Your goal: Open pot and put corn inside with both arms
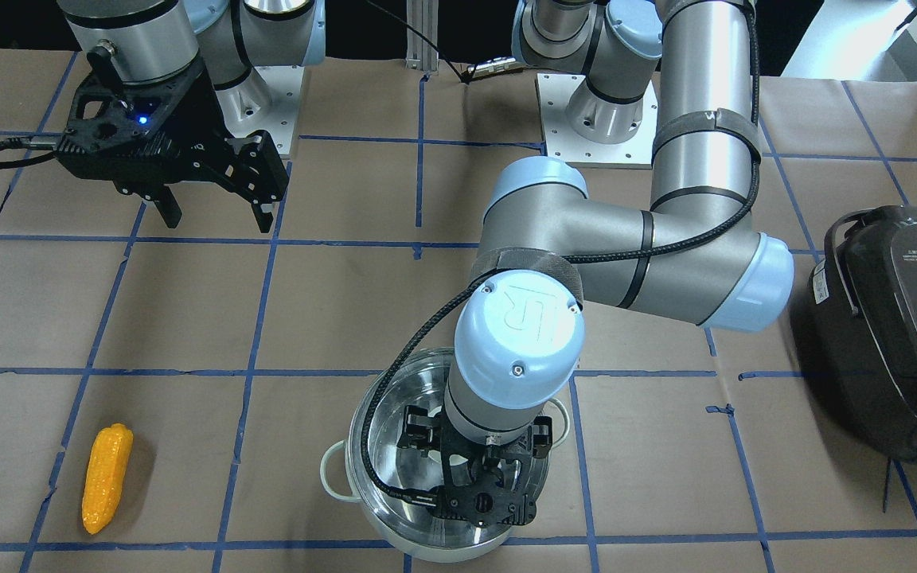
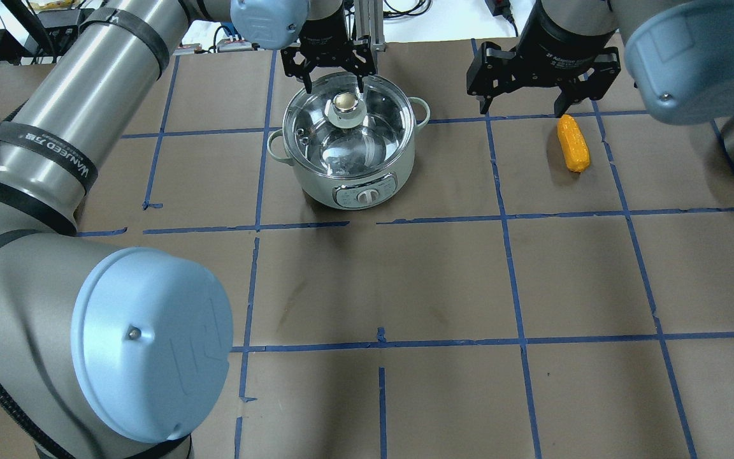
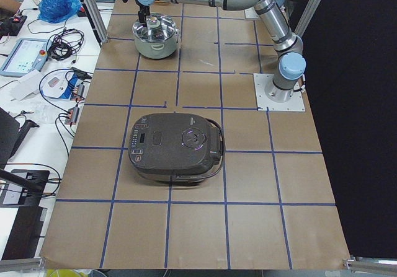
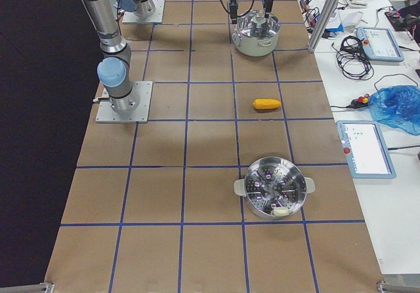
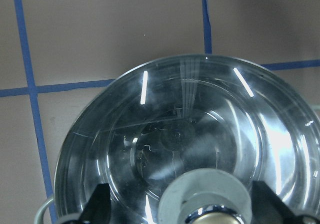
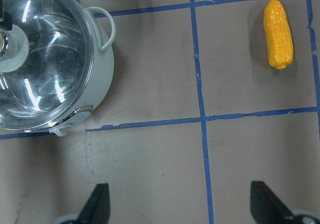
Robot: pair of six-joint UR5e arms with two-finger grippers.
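Left gripper (image 2: 334,84) held wide open, nothing gripped, jaws set either side of knob (image 5: 207,199), ready for lifting lid (image 2: 367,143) | pot (image 2: 316,182) directly beneath, not yet opened | right gripper (image 2: 523,105) wide open, empty, held high for pickup | corn (image 6: 278,33) left on table beyond its fingertips, off to one side, untouched

You see the steel pot (image 2: 315,187) upright, its glass lid (image 2: 357,145) on; the yellow corn (image 2: 573,143) lies flat, well apart.

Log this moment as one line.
lid on pot | corn on table | left pincer open over knob | right pincer open, apart from corn
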